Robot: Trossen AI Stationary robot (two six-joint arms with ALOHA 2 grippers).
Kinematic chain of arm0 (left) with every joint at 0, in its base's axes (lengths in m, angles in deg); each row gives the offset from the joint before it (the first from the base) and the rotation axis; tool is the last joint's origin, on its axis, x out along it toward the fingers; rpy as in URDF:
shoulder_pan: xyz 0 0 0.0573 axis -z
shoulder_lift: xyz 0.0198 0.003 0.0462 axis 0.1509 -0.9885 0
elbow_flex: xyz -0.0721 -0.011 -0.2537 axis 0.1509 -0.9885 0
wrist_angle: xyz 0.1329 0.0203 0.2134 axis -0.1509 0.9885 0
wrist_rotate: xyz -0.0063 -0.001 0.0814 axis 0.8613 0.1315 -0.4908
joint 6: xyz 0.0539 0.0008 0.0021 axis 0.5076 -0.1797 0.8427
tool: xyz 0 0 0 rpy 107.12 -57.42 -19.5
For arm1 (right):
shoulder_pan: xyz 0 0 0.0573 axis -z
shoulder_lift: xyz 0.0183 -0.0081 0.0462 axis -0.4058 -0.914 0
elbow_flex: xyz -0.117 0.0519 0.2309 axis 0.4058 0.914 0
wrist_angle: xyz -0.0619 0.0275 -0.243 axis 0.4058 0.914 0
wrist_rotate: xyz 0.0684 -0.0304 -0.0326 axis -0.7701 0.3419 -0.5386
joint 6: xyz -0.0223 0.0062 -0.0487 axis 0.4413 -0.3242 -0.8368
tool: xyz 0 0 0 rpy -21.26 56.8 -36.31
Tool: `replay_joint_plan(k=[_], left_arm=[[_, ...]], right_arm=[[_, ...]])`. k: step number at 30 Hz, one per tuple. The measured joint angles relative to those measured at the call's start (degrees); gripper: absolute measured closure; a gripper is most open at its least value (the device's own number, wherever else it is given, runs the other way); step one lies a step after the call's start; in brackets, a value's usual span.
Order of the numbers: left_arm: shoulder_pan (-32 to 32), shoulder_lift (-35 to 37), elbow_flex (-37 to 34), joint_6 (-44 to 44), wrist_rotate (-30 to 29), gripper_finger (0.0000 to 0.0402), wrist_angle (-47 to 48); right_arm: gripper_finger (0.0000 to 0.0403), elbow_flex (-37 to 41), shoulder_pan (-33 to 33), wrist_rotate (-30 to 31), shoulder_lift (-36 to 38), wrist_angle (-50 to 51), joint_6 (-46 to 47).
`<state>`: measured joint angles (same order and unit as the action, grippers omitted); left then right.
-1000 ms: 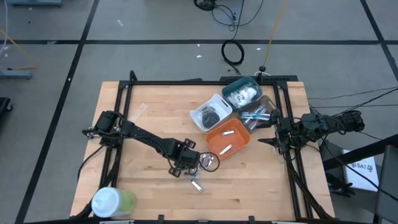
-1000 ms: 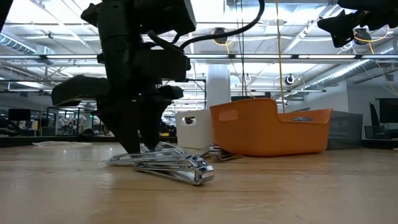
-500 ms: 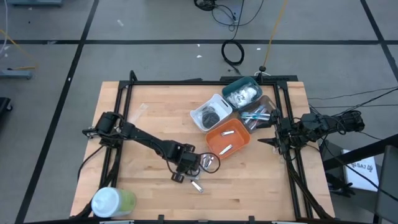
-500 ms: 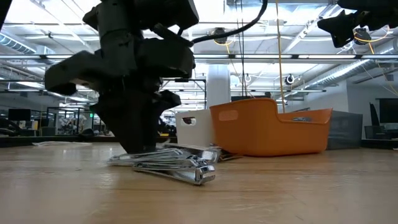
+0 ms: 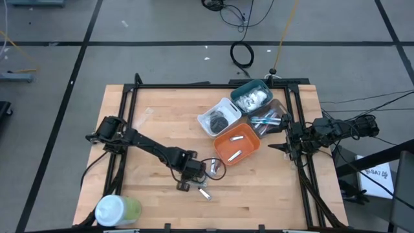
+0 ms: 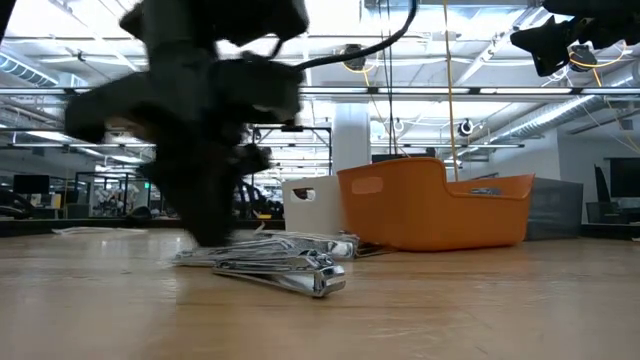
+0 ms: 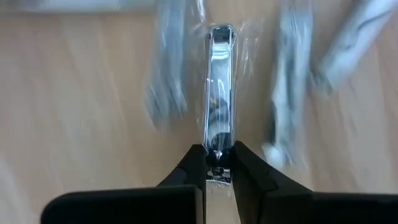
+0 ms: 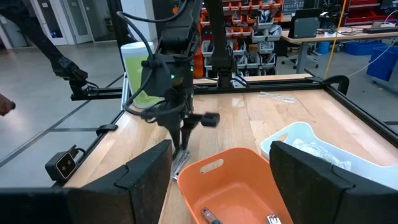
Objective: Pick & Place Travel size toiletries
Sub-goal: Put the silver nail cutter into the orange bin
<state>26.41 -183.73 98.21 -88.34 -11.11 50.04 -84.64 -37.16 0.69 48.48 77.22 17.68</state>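
Down on the wooden surface [image 5: 155, 120], just beside the orange bin [image 5: 238, 144], the left hand [image 7: 217, 167] clamps a silver nail clipper [image 7: 219, 112], while the right hand [image 8: 217, 180] waits, fingers apart, at the surface's right edge

Four bins stand toward the tabletop's far right: one teal bin [image 5: 244, 90], one white bin [image 5: 208, 116], one orange bin [image 5: 249, 145] and one dark bin [image 5: 278, 110]. One white-and-green cylinder [image 5: 116, 210] stands at the near left corner. Two silver nail clippers [image 5: 236, 138] lie in the orange bin. One wrapped silver piece [image 7: 219, 93] and one bare silver piece [image 5: 205, 193] show near the front edge; the rest of that cluster is too bunched to count. There are two arms [image 5: 149, 145].
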Motion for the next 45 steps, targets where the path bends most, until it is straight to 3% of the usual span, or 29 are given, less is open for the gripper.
replay_joint_plan(k=[4, 9, 17, 24, 28, 35, 40, 45], left_arm=[[0.91, 4.49, -0.01, -1.92, -1.55, 0.0370, -0.09], [1.78, 8.52, 0.03, -2.27, -7.70, 0.0370, -3.89], [-0.33, 10.22, 0.20, -6.37, -15.40, 0.0358, -28.86], [-4.01, 6.76, 0.80, -7.65, -15.48, 0.0370, -48.68], [-6.60, 4.38, 6.14, -12.22, -16.21, 0.0370, -44.93], [-9.79, -4.16, 20.48, -19.42, -20.70, 0.0370, -21.26], [-11.51, -10.03, 23.33, -24.01, -18.48, 0.0370, -18.92], [-11.93, -12.90, 23.29, -24.92, -17.94, 0.0335, -18.09]], right_arm=[[0.0147, 0.00, 0.00, 0.00, 0.00, -0.01, -0.15], [0.0147, 0.00, 0.01, 0.01, -0.02, -0.01, -0.39], [0.0147, 0.00, -0.01, 0.02, -0.07, -0.14, -0.39], [0.0147, 0.00, -0.01, 0.01, -0.17, -0.45, -0.39], [0.0147, 0.00, 0.01, 0.02, -0.22, -0.50, -0.39], [0.0147, 0.00, -0.01, 0.00, -0.22, -0.45, -0.39], [0.0147, 0.00, -0.01, 0.02, -0.26, -0.09, -0.39], [0.0147, 0.00, -0.01, 0.03, -0.46, -0.02, -0.39]])
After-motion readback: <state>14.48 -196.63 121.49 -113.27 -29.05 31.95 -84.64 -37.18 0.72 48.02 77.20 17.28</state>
